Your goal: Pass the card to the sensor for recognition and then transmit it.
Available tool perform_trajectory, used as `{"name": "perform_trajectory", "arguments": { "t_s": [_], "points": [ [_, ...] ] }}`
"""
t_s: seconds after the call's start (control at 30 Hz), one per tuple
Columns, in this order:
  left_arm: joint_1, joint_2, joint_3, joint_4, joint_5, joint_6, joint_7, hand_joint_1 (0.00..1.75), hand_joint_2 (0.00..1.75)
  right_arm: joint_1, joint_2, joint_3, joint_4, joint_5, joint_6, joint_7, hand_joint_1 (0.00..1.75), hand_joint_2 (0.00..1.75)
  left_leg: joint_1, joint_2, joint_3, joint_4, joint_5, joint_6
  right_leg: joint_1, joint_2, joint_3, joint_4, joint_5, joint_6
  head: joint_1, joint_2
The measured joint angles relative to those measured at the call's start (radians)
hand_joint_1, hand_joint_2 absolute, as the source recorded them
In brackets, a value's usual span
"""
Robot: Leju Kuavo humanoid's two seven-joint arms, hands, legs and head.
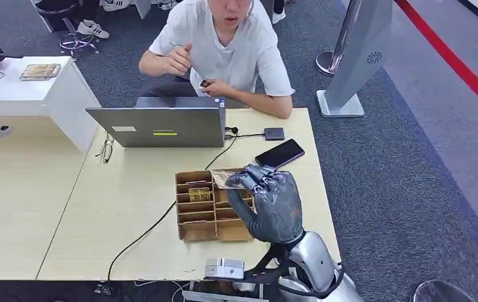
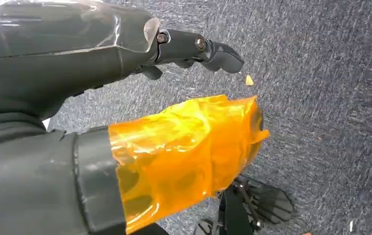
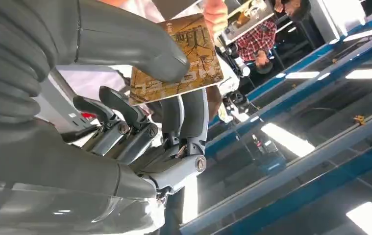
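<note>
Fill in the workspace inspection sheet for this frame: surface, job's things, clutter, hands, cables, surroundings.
Surface: light wooden table.
Job's things: card pinched by the right hand above the cardboard organiser; small dark square device, possibly the sensor, by the laptop.
Clutter: phone, glasses.
Hands: right holds the card; left hand, thumb wrapped in orange film, hangs over carpet.
Cables: black cable runs from the laptop off the table's near edge.
Surroundings: seated person, white cabinet, grey carpet.

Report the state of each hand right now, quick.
Left hand: holds nothing, hanging over the carpet; whether its fingers are apart or curled cannot be told.
Right hand: pinching a card between thumb and fingers, above the cardboard organizer.
</note>
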Motion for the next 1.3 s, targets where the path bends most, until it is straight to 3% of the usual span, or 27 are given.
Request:
{"name": "perform_trajectory", "arguments": {
  "t_s": [0.3, 0.8, 1.13, 1.17, 1.2, 1.27, 1.3],
  "points": [
    [-0.014, 0.005, -0.002, 0.013, -0.035, 0.001, 0.000, 0.00, 0.00, -0.113, 0.052, 0.012, 0.131, 0.038, 0.006, 0.041, 1.75, 1.75, 0.000, 0.000, 0.000, 0.000, 0.001, 0.000, 0.000, 0.000, 0.000, 0.000, 0.000, 0.000, 0.000, 0.000],
    [-0.062, 0.009, -0.059, 0.033, -0.102, 0.005, 0.056, 0.00, 0.00, -0.337, 0.154, -0.016, 0.420, 0.093, 0.007, 0.121, 1.75, 1.75, 0.000, 0.000, 0.000, 0.000, 0.002, -0.001, 0.000, 0.000, 0.000, 0.001, 0.001, -0.001, 0.000, 0.000],
    [-0.069, 0.011, -0.084, 0.039, -0.104, 0.006, 0.066, 0.00, 0.00, -0.380, 0.186, -0.030, 0.514, 0.101, 0.021, 0.135, 1.75, 1.75, 0.000, 0.000, 0.000, 0.000, 0.002, -0.001, 0.000, 0.000, 0.000, 0.001, 0.001, -0.001, 0.000, 0.000],
    [-0.069, 0.012, -0.084, 0.039, -0.104, 0.006, 0.066, 0.00, 0.00, -0.380, 0.188, -0.031, 0.519, 0.101, 0.021, 0.134, 0.17, 1.75, 0.000, 0.000, 0.000, 0.000, 0.002, -0.001, 0.000, 0.000, -0.001, 0.001, 0.001, -0.001, 0.000, 0.000],
    [-0.069, 0.012, -0.084, 0.039, -0.104, 0.006, 0.066, 0.00, 0.00, -0.380, 0.189, -0.031, 0.522, 0.102, 0.021, 0.133, 0.00, 1.75, 0.000, 0.000, 0.000, 0.000, 0.002, -0.001, 0.000, 0.000, -0.001, 0.001, 0.001, -0.001, 0.000, 0.000],
    [-0.069, 0.012, -0.085, 0.039, -0.104, 0.006, 0.068, 0.00, 0.00, -0.381, 0.190, -0.032, 0.529, 0.109, 0.021, 0.136, 0.00, 1.75, 0.000, 0.000, 0.000, 0.000, 0.002, -0.001, 0.000, 0.000, 0.000, 0.001, 0.001, -0.001, 0.000, 0.000],
    [-0.069, 0.012, -0.085, 0.039, -0.103, 0.006, 0.068, 0.00, 0.00, -0.381, 0.190, -0.032, 0.531, 0.110, 0.023, 0.137, 0.00, 0.00, 0.000, 0.000, 0.000, 0.000, 0.002, -0.001, 0.000, 0.000, 0.000, 0.001, 0.001, -0.001, 0.000, 0.000]
  ]
}}
